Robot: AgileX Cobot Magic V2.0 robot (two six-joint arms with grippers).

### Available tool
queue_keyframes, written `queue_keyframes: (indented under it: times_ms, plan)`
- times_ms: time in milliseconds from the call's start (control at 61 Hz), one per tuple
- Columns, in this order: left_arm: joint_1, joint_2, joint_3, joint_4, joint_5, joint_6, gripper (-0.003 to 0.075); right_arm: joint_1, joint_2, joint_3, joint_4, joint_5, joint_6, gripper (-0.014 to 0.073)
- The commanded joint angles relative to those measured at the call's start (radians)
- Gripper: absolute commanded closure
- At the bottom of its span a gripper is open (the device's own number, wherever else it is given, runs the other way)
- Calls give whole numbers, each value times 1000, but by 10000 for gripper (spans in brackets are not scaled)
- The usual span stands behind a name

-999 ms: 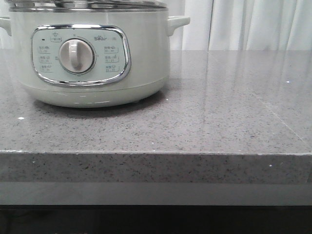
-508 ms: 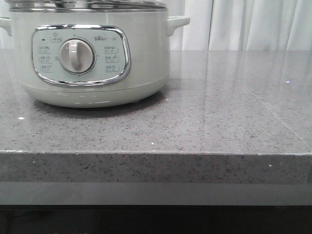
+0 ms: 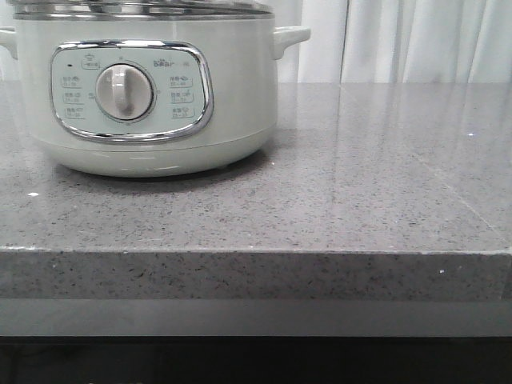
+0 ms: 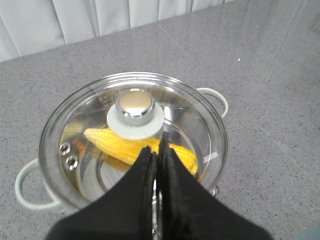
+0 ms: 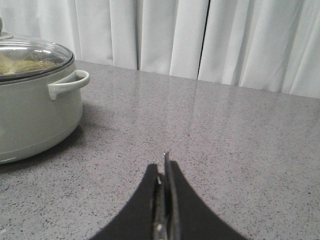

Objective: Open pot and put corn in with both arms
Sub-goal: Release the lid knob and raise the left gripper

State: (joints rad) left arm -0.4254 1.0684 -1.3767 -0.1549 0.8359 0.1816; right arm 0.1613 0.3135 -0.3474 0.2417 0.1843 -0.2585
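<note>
From the front view I had one pot [image 3: 152, 88] standing on the grey stone counter [image 3: 336, 208], toward my left, its single dial [image 3: 124, 91] facing me inside the chrome-framed panel. Neither arm showed there, nor the corn. By its bulk I judged the pot heavy and stiff, something not to be shifted; only the lid needed lifting.

In the left wrist view I looked down on the glass lid [image 4: 190, 125], seated on the pot. One shiny round knob [image 4: 135, 107] rose from its centre, and two small vent holes sat near the rim. Under the glass lay one corn [image 4: 120, 145], already inside the pot. The left gripper [image 4: 158, 150] hung above the lid just beside the knob, its fingers pressed together and holding nothing. I judged the lid breakable and smooth, with the knob the only sound place to take it. The cob looked firm and ridged, best pinched across its middle. Two side handles showed here.

In the right wrist view the right gripper [image 5: 163, 167] hovered over bare counter, well apart from the pot, fingers closed together and empty. One side handle [image 5: 67, 84] faced it, and pale curtains [image 5: 210, 40] hung behind.
</note>
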Motion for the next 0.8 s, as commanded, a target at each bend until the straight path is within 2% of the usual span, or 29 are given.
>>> queue_keyframes:
  times_ms: [0,213,360,541,786]
  plan:
    - [-3,-133,127,-34,-185,3,738,-5,5,-24,-5,-74,-13,661]
    - [-3,-483,525,-45,-467,3,738,-5,5,-24,-5,-74,-13,661]
    - [-3,-707,738,-47,-596,3,738,-5,5,-24,-5,-74,-13,661]
    - [-3,-894,864,-49,-626,3,738,-5,5,-24,-5,-74,-13,661]
    - [-3,-947,939,-49,-626,3,738,-5,5,-24,-5,-74,-13,661]
